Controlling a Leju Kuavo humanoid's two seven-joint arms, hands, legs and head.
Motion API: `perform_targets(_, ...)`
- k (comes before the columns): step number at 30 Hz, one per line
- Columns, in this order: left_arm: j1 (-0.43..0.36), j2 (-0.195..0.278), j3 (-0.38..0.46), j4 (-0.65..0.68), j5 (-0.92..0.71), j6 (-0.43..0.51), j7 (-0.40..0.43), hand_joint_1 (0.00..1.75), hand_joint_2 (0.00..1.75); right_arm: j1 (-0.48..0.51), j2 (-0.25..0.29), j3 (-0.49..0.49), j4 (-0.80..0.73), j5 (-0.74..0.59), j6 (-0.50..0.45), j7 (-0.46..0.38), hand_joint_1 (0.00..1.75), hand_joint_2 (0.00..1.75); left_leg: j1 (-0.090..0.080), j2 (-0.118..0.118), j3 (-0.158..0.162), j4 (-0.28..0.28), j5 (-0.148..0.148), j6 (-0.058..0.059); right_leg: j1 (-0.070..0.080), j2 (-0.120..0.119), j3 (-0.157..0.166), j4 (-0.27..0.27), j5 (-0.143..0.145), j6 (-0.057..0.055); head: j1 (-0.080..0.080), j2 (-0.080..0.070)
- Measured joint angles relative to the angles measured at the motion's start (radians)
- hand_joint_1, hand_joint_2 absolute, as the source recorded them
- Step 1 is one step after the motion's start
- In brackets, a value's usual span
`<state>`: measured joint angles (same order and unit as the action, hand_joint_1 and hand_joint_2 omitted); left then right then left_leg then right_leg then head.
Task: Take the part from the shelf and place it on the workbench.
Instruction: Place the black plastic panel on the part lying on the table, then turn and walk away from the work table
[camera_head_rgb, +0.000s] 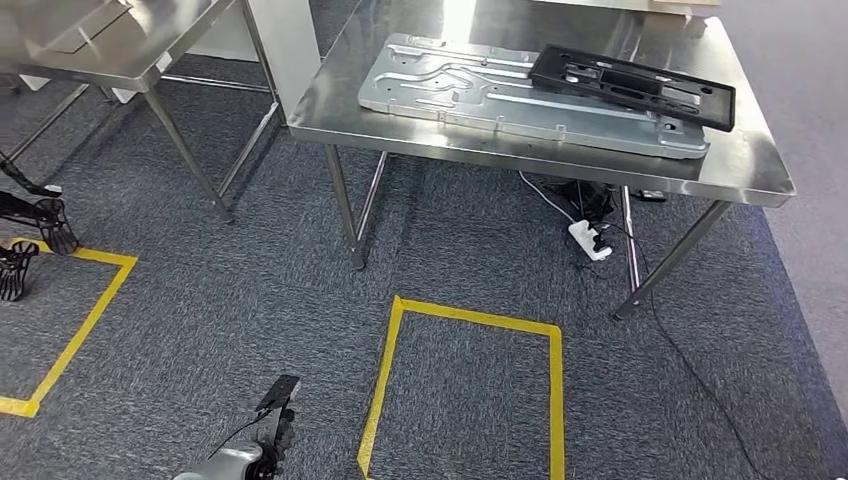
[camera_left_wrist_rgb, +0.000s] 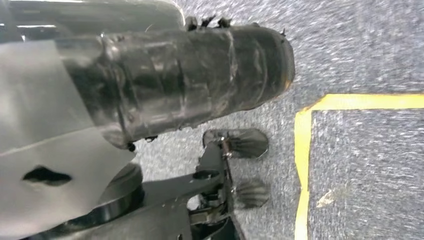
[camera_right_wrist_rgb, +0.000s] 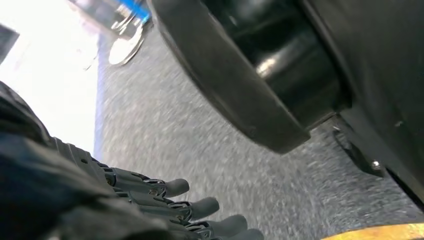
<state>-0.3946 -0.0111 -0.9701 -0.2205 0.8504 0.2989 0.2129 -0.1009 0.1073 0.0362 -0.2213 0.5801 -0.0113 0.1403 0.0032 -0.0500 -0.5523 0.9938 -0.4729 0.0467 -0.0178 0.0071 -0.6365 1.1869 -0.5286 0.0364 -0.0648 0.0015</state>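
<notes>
Black plastic part (camera_head_rgb: 632, 86) lies on silver plate (camera_head_rgb: 520, 92) at 1 o'clock on workbench (camera_head_rgb: 330, 108); right hand (camera_right_wrist_rgb: 165, 205) hangs empty, fingers extended; left hand (camera_head_rgb: 268, 420) grip indeterminate; placement apparently complete, next: stand clear.

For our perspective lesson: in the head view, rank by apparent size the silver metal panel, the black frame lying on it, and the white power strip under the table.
1. silver metal panel
2. black frame
3. white power strip

Bright overhead glare on workbench (camera_head_rgb: 520, 130), wrist views motion-blurred
</notes>
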Motion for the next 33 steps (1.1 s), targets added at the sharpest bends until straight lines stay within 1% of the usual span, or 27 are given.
perform_targets(2,-0.003,-0.015,0.0,0.0,0.005,0.027,0.008,0.0,0.0,-0.002,0.003,0.018,0.001,0.009,0.001,0.013,0.0,0.0,-0.002,-0.023,-0.014,0.018,-0.003,-0.008,-0.007,0.041,0.056,-0.116,0.038,-0.002,0.0,0.0)
perform_targets(3,-0.004,-0.023,0.0,0.0,0.008,0.044,0.01,0.0,0.0,-0.002,0.006,0.026,0.001,0.012,0.004,0.017,0.0,0.0,-0.003,-0.033,-0.024,0.026,-0.003,-0.014,-0.009,0.057,0.068,-0.144,0.04,-0.004,-0.001,0.0)
perform_targets(4,-0.004,-0.031,0.0,0.0,0.01,0.062,0.011,0.0,0.0,-0.004,0.007,0.033,0.002,0.012,0.007,0.02,0.0,0.0,-0.002,-0.043,-0.032,0.029,-0.001,-0.021,-0.009,0.063,0.069,-0.151,0.036,-0.007,-0.001,0.0)
perform_targets(5,-0.004,-0.039,0.0,0.0,0.012,0.079,0.013,0.0,0.0,-0.005,0.009,0.039,0.002,0.01,0.009,0.021,0.0,0.0,-0.001,-0.054,-0.039,0.03,0.003,-0.028,-0.008,0.054,0.069,-0.154,0.037,-0.012,-0.002,0.0)
perform_targets(6,-0.001,-0.046,0.0,0.0,0.014,0.093,0.015,0.0,0.0,-0.006,0.009,0.043,0.002,0.007,0.011,0.021,0.0,0.0,0.001,-0.055,-0.044,0.031,0.004,-0.033,-0.009,0.043,0.068,-0.156,0.041,-0.018,-0.002,0.0)
perform_targets(8,0.002,-0.061,0.0,0.0,0.018,0.113,0.022,0.0,0.0,-0.009,0.011,0.048,0.002,-0.003,0.013,0.019,0.0,0.0,0.001,-0.023,-0.065,0.066,-0.02,-0.044,-0.011,0.021,0.068,-0.164,0.048,-0.031,-0.008,0.0)
perform_targets(10,0.0,-0.082,0.0,0.0,0.021,0.128,0.031,0.0,0.0,-0.014,0.011,0.054,0.002,-0.005,0.02,0.016,0.0,0.0,0.002,0.023,-0.115,0.176,-0.08,-0.053,-0.01,-0.005,0.067,-0.165,0.05,-0.038,-0.016,0.0)
perform_targets(11,-0.001,-0.091,0.0,0.0,0.023,0.134,0.036,0.0,0.0,-0.017,0.01,0.058,0.002,-0.002,0.025,0.015,0.0,0.0,0.004,0.033,-0.144,0.24,-0.106,-0.056,-0.009,-0.019,0.065,-0.165,0.05,-0.039,-0.018,0.0)
perform_targets(12,-0.001,-0.1,0.0,0.0,0.025,0.139,0.04,0.0,0.0,-0.02,0.01,0.061,0.003,0.002,0.03,0.015,0.0,0.0,0.006,0.039,-0.164,0.284,-0.119,-0.059,-0.008,-0.033,0.064,-0.164,0.05,-0.039,-0.017,0.0)
perform_targets(13,0.001,-0.107,0.0,0.0,0.026,0.142,0.043,0.0,0.0,-0.024,0.009,0.064,0.003,0.005,0.034,0.015,0.0,0.0,0.007,0.042,-0.167,0.296,-0.114,-0.06,-0.007,-0.046,0.064,-0.163,0.05,-0.039,-0.018,0.0)
perform_targets(14,0.001,-0.113,0.0,0.0,0.027,0.143,0.047,0.0,0.0,-0.028,0.008,0.067,0.003,0.007,0.037,0.015,0.0,0.0,0.007,0.046,-0.15,0.268,-0.092,-0.059,-0.007,-0.058,0.064,-0.162,0.05,-0.039,-0.017,0.0)
perform_targets(15,0.001,-0.117,0.0,0.0,0.028,0.145,0.049,0.0,0.0,-0.032,0.008,0.07,0.003,0.011,0.041,0.015,0.0,0.0,0.007,0.054,-0.117,0.21,-0.06,-0.056,-0.007,-0.069,0.064,-0.161,0.05,-0.038,-0.018,0.0)
perform_targets(17,-0.008,-0.129,0.0,0.0,0.033,0.161,0.054,0.0,0.0,-0.042,0.008,0.079,0.003,0.029,0.057,0.018,0.0,0.0,0.0,0.096,-0.049,0.081,-0.018,-0.047,-0.003,-0.09,0.065,-0.16,0.048,-0.033,-0.017,0.0)
perform_targets(18,-0.014,-0.136,0.0,0.0,0.037,0.177,0.055,0.0,0.0,-0.047,0.008,0.087,0.003,0.04,0.068,0.021,0.0,0.0,-0.005,0.109,-0.032,0.044,-0.011,-0.04,0.0,-0.098,0.065,-0.16,0.049,-0.028,-0.017,0.0)
perform_targets(19,-0.019,-0.144,0.0,0.0,0.044,0.196,0.056,0.0,0.0,-0.053,0.007,0.096,0.003,0.051,0.08,0.026,0.0,0.0,-0.01,0.116,-0.027,0.029,-0.012,-0.035,0.002,-0.107,0.066,-0.161,0.049,-0.023,-0.016,0.0)
perform_targets(21,-0.024,-0.158,0.0,0.0,0.067,0.229,0.061,0.0,0.0,-0.065,0.006,0.114,0.003,0.07,0.108,0.033,0.0,0.0,-0.012,0.093,-0.032,0.024,-0.005,-0.022,0.004,-0.123,0.07,-0.166,0.051,-0.01,-0.015,0.0)
perform_targets(22,-0.024,-0.166,0.0,0.0,0.081,0.241,0.063,0.0,0.0,-0.071,0.006,0.124,0.003,0.08,0.123,0.035,0.0,0.0,-0.01,0.083,-0.031,0.019,0.0,-0.016,0.002,-0.115,0.071,-0.164,0.047,-0.003,-0.014,0.0)
perform_targets(24,-0.025,-0.185,0.0,0.0,0.102,0.252,0.068,0.0,0.0,-0.083,0.004,0.143,0.003,0.099,0.151,0.036,0.0,0.0,-0.005,0.062,-0.027,0.008,0.012,-0.003,-0.001,-0.068,0.051,-0.114,0.007,0.007,-0.01,0.0)
perform_targets(25,-0.025,-0.194,0.0,0.0,0.108,0.253,0.07,0.0,0.0,-0.086,0.002,0.153,0.003,0.107,0.16,0.035,0.0,0.0,-0.004,0.052,-0.029,0.007,0.016,0.001,-0.002,-0.038,0.027,-0.057,-0.026,0.009,-0.007,0.0)
perform_targets(26,-0.026,-0.203,0.0,0.0,0.112,0.253,0.071,0.0,0.0,-0.088,0.001,0.162,0.003,0.114,0.167,0.034,0.0,0.0,-0.004,0.041,-0.032,0.007,0.018,0.005,-0.001,-0.021,-0.004,0.011,-0.059,0.008,-0.006,0.0)
perform_targets(27,-0.026,-0.209,0.0,0.0,0.117,0.253,0.072,0.0,0.0,-0.089,0.0,0.172,0.003,0.121,0.174,0.033,0.0,0.0,-0.006,0.027,-0.035,0.008,0.02,0.008,-0.001,-0.014,-0.032,0.073,-0.082,0.008,-0.005,0.0)
perform_targets(28,-0.025,-0.214,0.0,0.0,0.121,0.252,0.073,0.0,0.0,-0.089,0.0,0.181,0.003,0.128,0.179,0.03,0.0,0.0,-0.007,0.013,-0.037,0.009,0.02,0.009,0.0,-0.011,-0.048,0.108,-0.087,0.008,-0.005,0.0)
perform_targets(29,-0.024,-0.217,0.0,0.0,0.125,0.252,0.074,0.0,0.0,-0.089,0.0,0.189,0.003,0.135,0.185,0.027,0.0,0.0,-0.008,-0.002,-0.038,0.012,0.021,0.009,0.0,-0.008,-0.048,0.105,-0.072,0.006,-0.005,0.0)
perform_targets(30,-0.024,-0.22,0.0,0.0,0.129,0.252,0.074,0.0,0.0,-0.09,-0.001,0.198,0.003,0.142,0.19,0.024,0.0,0.0,-0.008,-0.017,-0.038,0.014,0.021,0.009,-0.001,-0.003,-0.028,0.062,-0.04,0.004,-0.005,0.0)
perform_targets(31,-0.024,-0.223,0.0,0.0,0.132,0.252,0.074,0.0,0.0,-0.09,-0.001,0.206,0.003,0.148,0.195,0.02,0.0,0.0,-0.008,-0.031,-0.039,0.018,0.02,0.007,-0.001,0.011,0.003,-0.006,-0.003,0.0,-0.005,0.0)
perform_targets(32,-0.025,-0.226,0.0,0.0,0.133,0.252,0.074,0.0,0.0,-0.09,-0.002,0.212,0.003,0.152,0.198,0.018,0.0,0.0,-0.01,-0.045,-0.041,0.024,0.018,0.005,-0.003,0.036,0.033,-0.073,0.023,-0.004,-0.005,0.0)
perform_targets(33,-0.026,-0.23,0.0,0.0,0.134,0.252,0.074,0.0,0.0,-0.091,-0.003,0.219,0.003,0.153,0.199,0.016,0.0,0.0,-0.009,-0.057,-0.046,0.029,0.018,0.0,-0.004,0.057,0.057,-0.122,0.037,-0.007,-0.005,0.0)
